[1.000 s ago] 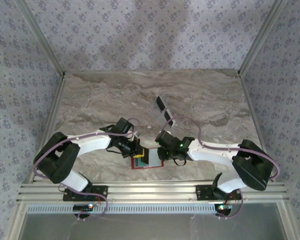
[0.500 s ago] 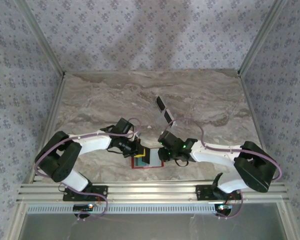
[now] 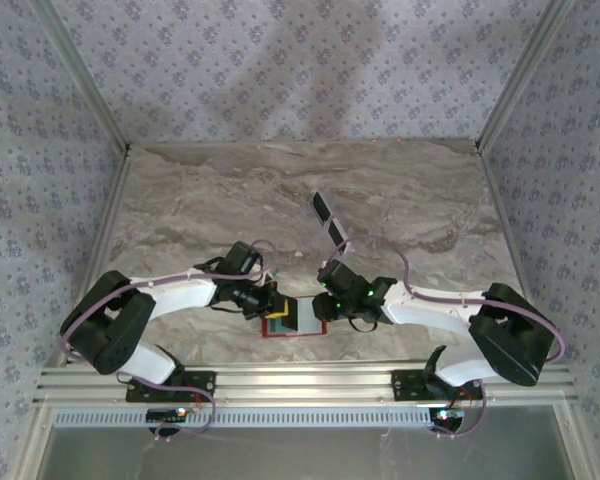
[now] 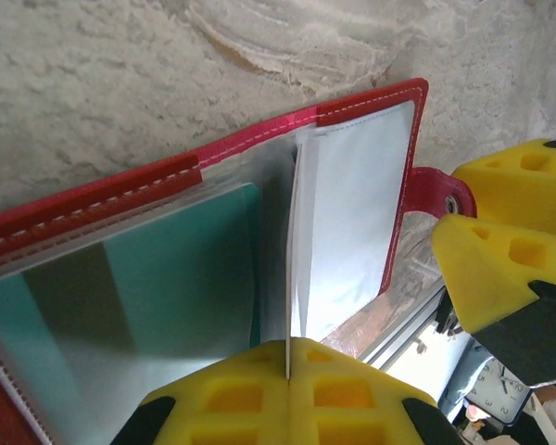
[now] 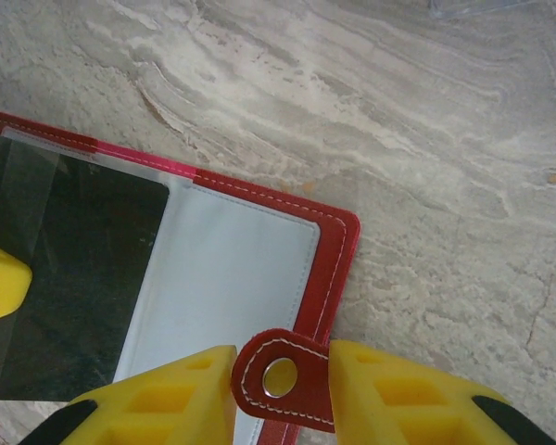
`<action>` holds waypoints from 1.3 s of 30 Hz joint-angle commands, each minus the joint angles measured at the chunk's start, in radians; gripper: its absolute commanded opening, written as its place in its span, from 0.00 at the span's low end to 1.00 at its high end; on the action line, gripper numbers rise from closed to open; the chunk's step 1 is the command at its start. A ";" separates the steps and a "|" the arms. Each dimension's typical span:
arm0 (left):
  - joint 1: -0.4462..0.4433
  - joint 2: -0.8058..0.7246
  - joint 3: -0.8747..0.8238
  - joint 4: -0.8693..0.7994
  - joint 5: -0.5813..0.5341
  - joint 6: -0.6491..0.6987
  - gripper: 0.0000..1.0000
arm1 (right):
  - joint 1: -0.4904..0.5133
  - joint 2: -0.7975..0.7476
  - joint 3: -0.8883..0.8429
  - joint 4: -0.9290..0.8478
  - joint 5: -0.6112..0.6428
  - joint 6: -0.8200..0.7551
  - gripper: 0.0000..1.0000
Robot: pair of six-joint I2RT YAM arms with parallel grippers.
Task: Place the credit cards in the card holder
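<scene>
The red card holder [image 3: 293, 324] lies open near the table's front edge. A teal-blue credit card [image 4: 167, 287] sits under its clear sleeve. My left gripper [image 4: 287, 357] is shut on a thin dark card and holds it upright. My right gripper [image 5: 280, 371] has the holder's red snap tab [image 5: 280, 378] between its fingertips, which touch both tab edges. Two more credit cards lie farther back on the table: a dark one [image 3: 321, 207] and a dark-and-pale one [image 3: 337, 236].
The marble tabletop [image 3: 200, 200] is walled by patterned panels on three sides. An aluminium rail [image 3: 300, 382] runs along the near edge just in front of the holder. Both arms crowd the holder from left and right.
The left arm's elbow has swung lower and to the left while its gripper stays at the holder. The right gripper has shifted slightly and its jaws have widened a little.
</scene>
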 commanded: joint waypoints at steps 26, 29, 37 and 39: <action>-0.010 -0.021 -0.063 0.126 0.014 -0.031 0.00 | -0.024 -0.042 -0.065 0.060 -0.050 0.042 0.31; -0.009 -0.020 -0.062 0.095 0.008 -0.008 0.00 | -0.026 -0.042 -0.065 0.062 -0.054 0.042 0.30; -0.017 0.008 -0.061 0.111 0.030 0.004 0.00 | -0.027 -0.042 -0.066 0.067 -0.059 0.043 0.29; -0.023 0.012 -0.059 0.117 0.033 0.003 0.00 | -0.028 -0.042 -0.066 0.066 -0.059 0.042 0.28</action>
